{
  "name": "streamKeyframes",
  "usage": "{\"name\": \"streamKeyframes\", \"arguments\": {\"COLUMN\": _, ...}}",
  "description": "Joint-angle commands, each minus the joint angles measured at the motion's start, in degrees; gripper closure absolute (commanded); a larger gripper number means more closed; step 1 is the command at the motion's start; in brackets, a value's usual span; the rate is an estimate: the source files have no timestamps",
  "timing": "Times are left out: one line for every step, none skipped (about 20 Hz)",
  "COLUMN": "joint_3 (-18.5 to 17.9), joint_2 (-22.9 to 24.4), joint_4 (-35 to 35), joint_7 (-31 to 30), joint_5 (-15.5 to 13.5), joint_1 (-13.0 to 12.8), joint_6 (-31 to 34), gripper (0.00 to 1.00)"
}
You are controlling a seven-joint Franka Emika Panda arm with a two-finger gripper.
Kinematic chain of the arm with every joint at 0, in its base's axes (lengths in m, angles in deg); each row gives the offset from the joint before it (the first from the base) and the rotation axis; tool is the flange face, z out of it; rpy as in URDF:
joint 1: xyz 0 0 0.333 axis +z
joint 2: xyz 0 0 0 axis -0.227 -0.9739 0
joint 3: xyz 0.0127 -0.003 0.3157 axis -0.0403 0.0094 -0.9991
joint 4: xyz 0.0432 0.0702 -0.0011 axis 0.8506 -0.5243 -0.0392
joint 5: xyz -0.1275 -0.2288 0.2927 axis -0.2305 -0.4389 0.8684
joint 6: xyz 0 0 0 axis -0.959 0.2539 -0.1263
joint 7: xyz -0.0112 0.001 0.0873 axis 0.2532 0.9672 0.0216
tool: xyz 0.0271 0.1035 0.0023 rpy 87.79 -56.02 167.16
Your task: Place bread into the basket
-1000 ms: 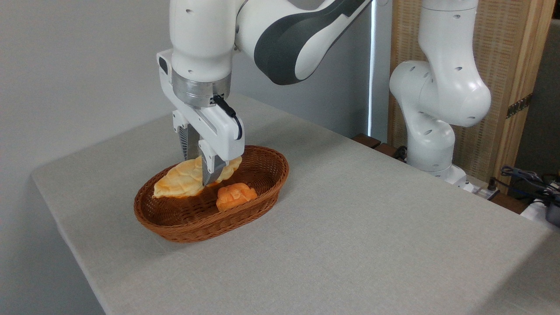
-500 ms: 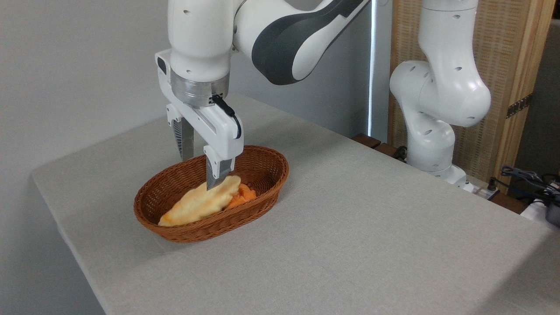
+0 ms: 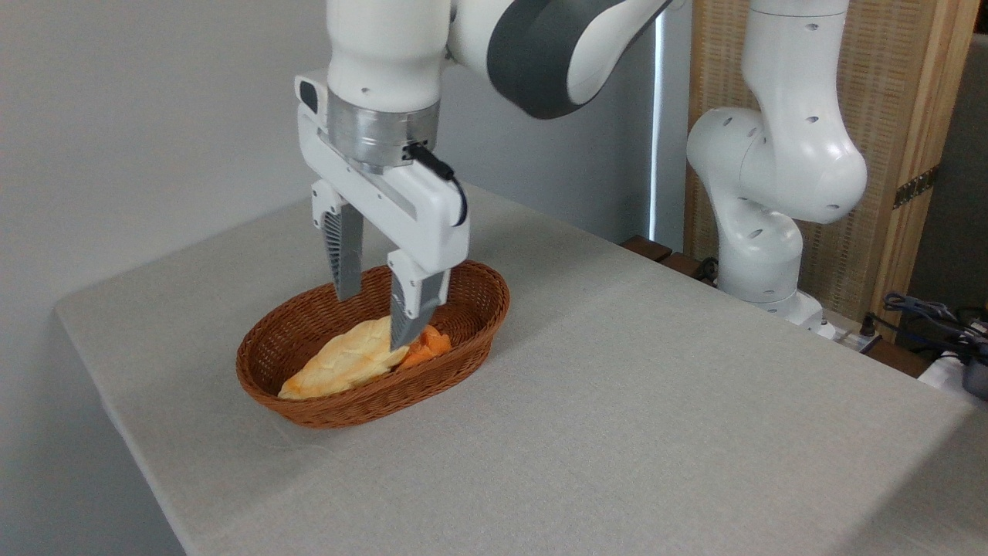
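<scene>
Since a second ago the bread (image 3: pixel 346 363) has left my grip and dropped from its raised tilt to lie flat inside the basket (image 3: pixel 463 328), and my hand (image 3: pixel 374 315) has lifted and shifted a little to the right. My hand now hangs over the basket's middle with its two ribbed grey fingers (image 3: pixel 345 259) spread wide apart, holding nothing; the nearer fingertip shows in front of the loaf's far end, and I cannot tell whether it touches. The bread's long axis follows the basket's long axis, running from the near-left end up toward the far right, its browned narrow tip pointing at the near-left rim. It is a flat, leaf-shaped loaf, pale golden with a puffed, braided surface and darker edges. Its right end lies against or partly over a small deep-orange bun (image 3: pixel 426 349), most of which is hidden. The basket is an oval of reddish-brown woven wicker with low flared sides, standing on the bench (image 3: pixel 656 401), which is covered in a matte, finely textured grey cloth.
</scene>
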Motion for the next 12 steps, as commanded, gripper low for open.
{"name": "streamKeyframes", "arguments": {"joint_3": -1.28, "joint_2": 1.05, "joint_4": 0.54, "joint_7": -4.03, "joint_5": 5.73, "joint_1": 0.07, "joint_6": 1.29, "gripper": 0.00}}
{"name": "streamKeyframes", "arguments": {"joint_3": -1.28, "joint_2": 1.05, "joint_4": 0.63, "joint_7": -4.13, "joint_5": 7.57, "joint_1": 0.08, "joint_6": 1.29, "gripper": 0.00}}
{"name": "streamKeyframes", "arguments": {"joint_3": -1.20, "joint_2": 1.05, "joint_4": 1.07, "joint_7": -4.22, "joint_5": 9.16, "joint_1": 0.08, "joint_6": 1.29, "gripper": 0.00}}
{"name": "streamKeyframes", "arguments": {"joint_3": -1.20, "joint_2": 1.05, "joint_4": 1.51, "joint_7": -4.31, "joint_5": 9.70, "joint_1": 0.08, "joint_6": 1.37, "gripper": 0.00}}
{"name": "streamKeyframes", "arguments": {"joint_3": -1.11, "joint_2": 1.05, "joint_4": 1.60, "joint_7": -4.39, "joint_5": 9.79, "joint_1": 0.08, "joint_6": 1.63, "gripper": 0.00}}
{"name": "streamKeyframes", "arguments": {"joint_3": -1.11, "joint_2": 1.05, "joint_4": 1.69, "joint_7": -4.40, "joint_5": 9.79, "joint_1": 0.08, "joint_6": 1.64, "gripper": 0.00}}
{"name": "streamKeyframes", "arguments": {"joint_3": -1.20, "joint_2": 1.05, "joint_4": 1.69, "joint_7": -4.22, "joint_5": 9.79, "joint_1": 0.08, "joint_6": 1.64, "gripper": 0.00}}
{"name": "streamKeyframes", "arguments": {"joint_3": -1.28, "joint_2": 1.05, "joint_4": 1.69, "joint_7": -3.78, "joint_5": 9.88, "joint_1": -0.01, "joint_6": 1.72, "gripper": 0.00}}
{"name": "streamKeyframes", "arguments": {"joint_3": -1.37, "joint_2": 1.05, "joint_4": 1.69, "joint_7": -3.69, "joint_5": 9.96, "joint_1": 0.07, "joint_6": 1.72, "gripper": 0.00}}
{"name": "streamKeyframes", "arguments": {"joint_3": -1.37, "joint_2": 1.05, "joint_4": 1.69, "joint_7": -3.69, "joint_5": 9.96, "joint_1": 0.08, "joint_6": 1.64, "gripper": 0.00}}
{"name": "streamKeyframes", "arguments": {"joint_3": -1.37, "joint_2": 1.05, "joint_4": 1.69, "joint_7": -3.78, "joint_5": 9.96, "joint_1": 0.08, "joint_6": 1.64, "gripper": 0.00}}
{"name": "streamKeyframes", "arguments": {"joint_3": -1.37, "joint_2": 1.05, "joint_4": 1.69, "joint_7": -3.78, "joint_5": 9.96, "joint_1": 0.08, "joint_6": 1.64, "gripper": 0.00}}
